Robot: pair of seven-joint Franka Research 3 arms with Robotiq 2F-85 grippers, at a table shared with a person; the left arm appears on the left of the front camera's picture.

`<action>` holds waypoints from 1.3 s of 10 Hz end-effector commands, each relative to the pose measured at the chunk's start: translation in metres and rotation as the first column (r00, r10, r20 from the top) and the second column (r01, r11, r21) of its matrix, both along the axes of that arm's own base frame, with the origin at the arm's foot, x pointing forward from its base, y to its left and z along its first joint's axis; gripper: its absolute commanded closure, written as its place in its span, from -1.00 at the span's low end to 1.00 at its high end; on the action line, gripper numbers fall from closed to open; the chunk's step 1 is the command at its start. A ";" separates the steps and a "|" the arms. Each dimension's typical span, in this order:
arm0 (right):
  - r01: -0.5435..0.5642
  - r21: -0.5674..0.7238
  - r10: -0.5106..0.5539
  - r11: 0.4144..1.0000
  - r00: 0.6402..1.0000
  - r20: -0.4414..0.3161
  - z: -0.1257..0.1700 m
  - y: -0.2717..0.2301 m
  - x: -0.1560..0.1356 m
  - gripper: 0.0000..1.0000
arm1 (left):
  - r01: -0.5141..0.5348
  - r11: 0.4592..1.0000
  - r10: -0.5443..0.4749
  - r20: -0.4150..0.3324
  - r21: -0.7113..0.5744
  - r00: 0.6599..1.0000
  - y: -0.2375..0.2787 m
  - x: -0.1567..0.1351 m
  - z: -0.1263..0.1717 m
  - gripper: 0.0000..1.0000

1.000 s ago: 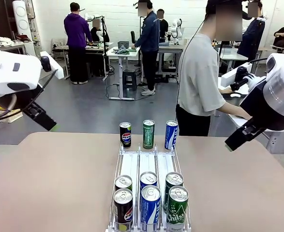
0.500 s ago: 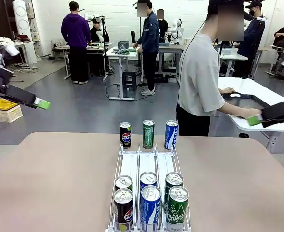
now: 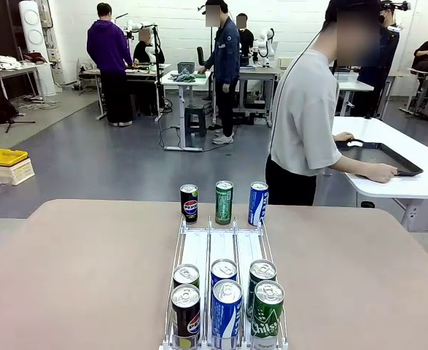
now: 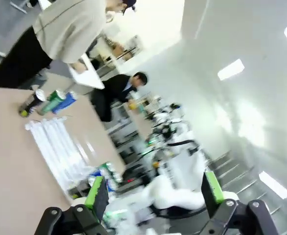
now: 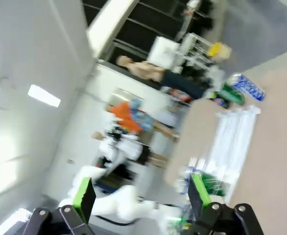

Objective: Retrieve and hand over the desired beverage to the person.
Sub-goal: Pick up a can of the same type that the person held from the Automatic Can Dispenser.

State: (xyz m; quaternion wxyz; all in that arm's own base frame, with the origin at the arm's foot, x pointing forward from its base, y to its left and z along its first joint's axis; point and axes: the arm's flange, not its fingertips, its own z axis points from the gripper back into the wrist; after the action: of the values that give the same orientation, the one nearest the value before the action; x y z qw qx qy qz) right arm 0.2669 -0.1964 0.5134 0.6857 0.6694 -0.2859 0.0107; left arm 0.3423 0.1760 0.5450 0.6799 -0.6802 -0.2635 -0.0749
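- Both arms have lifted away; left gripper [image 4: 153,192] and right gripper [image 5: 141,195] gape wide, empty.
- Likely stiff, slick, weighty: slim aluminium drink cans [image 3: 224,202] suit mid-body squeezing.

The left claw [image 4: 154,196] stood wide open, its black fingers [image 4: 95,198] well apart with nothing between the green pads. Its wrist was rolled and tipped upward, aiming over the counter [image 4: 11,147] toward the ceiling. The right claw [image 5: 141,196] was likewise spread wide and empty, its wrist rolled hard to one side and raised above the counter.
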 end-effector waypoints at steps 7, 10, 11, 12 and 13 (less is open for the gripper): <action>-0.071 -0.181 -0.035 0.981 0.850 -0.525 0.018 -0.021 -0.042 -1.00 | -0.172 0.958 0.264 -0.465 0.230 0.845 0.058 -0.039 0.008 -1.00; -0.025 -0.153 -0.055 0.988 0.868 -0.494 0.005 -0.024 -0.032 -1.00 | -0.178 0.962 0.256 -0.444 0.209 0.859 0.062 -0.032 0.005 -1.00; -0.025 -0.153 -0.055 0.988 0.868 -0.494 0.005 -0.024 -0.032 -1.00 | -0.178 0.962 0.256 -0.444 0.209 0.859 0.062 -0.032 0.005 -1.00; -0.025 -0.153 -0.055 0.988 0.868 -0.494 0.005 -0.024 -0.032 -1.00 | -0.178 0.962 0.256 -0.444 0.209 0.859 0.062 -0.032 0.005 -1.00; -0.025 -0.153 -0.055 0.988 0.868 -0.494 0.005 -0.024 -0.032 -1.00 | -0.178 0.962 0.256 -0.444 0.209 0.859 0.062 -0.032 0.005 -1.00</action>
State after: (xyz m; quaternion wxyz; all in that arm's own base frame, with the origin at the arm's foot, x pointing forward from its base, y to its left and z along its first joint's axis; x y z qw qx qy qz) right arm 0.2341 -0.2204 0.5193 0.7927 0.5833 -0.0969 -0.1481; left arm 0.3100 0.2378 0.5483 0.7836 -0.5818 -0.1565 0.1514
